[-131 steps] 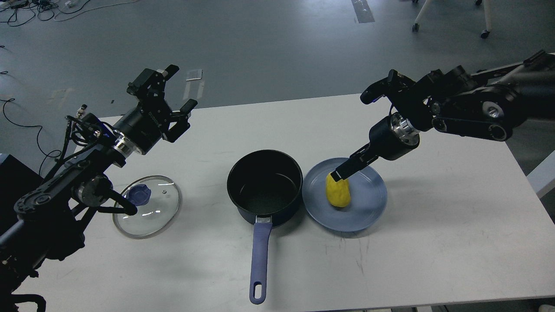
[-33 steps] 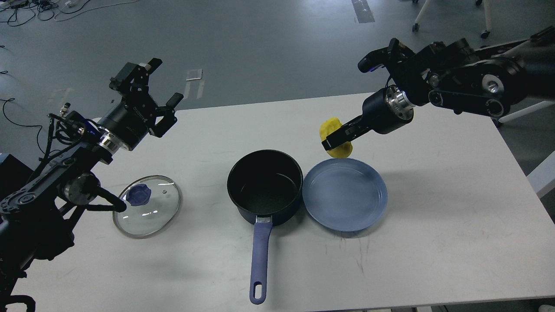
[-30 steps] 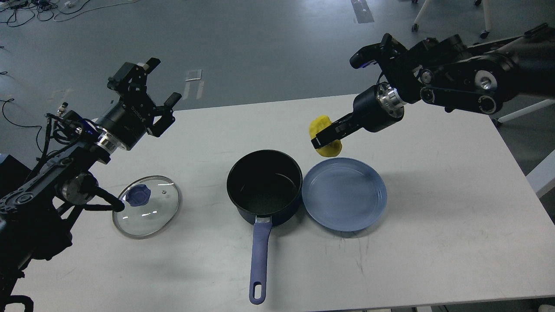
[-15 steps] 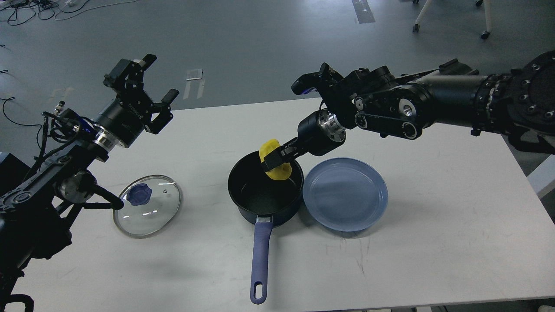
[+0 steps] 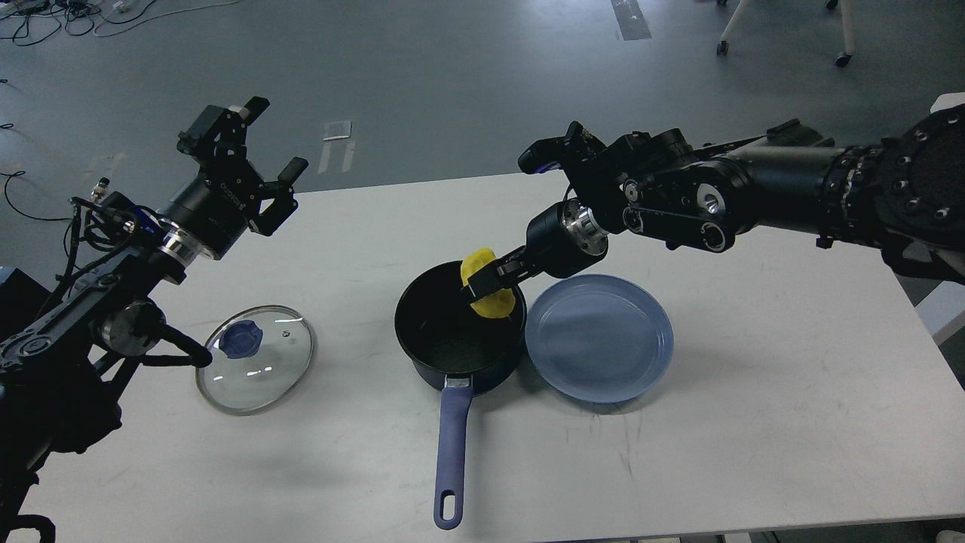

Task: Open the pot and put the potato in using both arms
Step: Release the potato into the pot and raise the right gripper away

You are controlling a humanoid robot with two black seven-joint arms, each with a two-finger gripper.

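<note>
A dark blue pot (image 5: 452, 332) with a long blue handle (image 5: 451, 452) stands open in the middle of the white table (image 5: 754, 392). Its glass lid (image 5: 255, 357) with a blue knob lies flat on the table to the left. My right gripper (image 5: 486, 285) is shut on the yellow potato (image 5: 490, 292) and holds it over the pot's right inner side, at rim height. My left gripper (image 5: 252, 162) is open and empty, raised above the table's far left, well away from the lid.
An empty blue plate (image 5: 599, 336) sits right of the pot, touching it. The table's front edge runs along the bottom. Chair legs (image 5: 784, 30) and cables (image 5: 60, 15) lie on the grey floor beyond the table.
My right gripper lifted the potato off the blue plate, carried it left over the pot and has lowered it slightly to the rim. My left arm has drifted up and left, still open.
</note>
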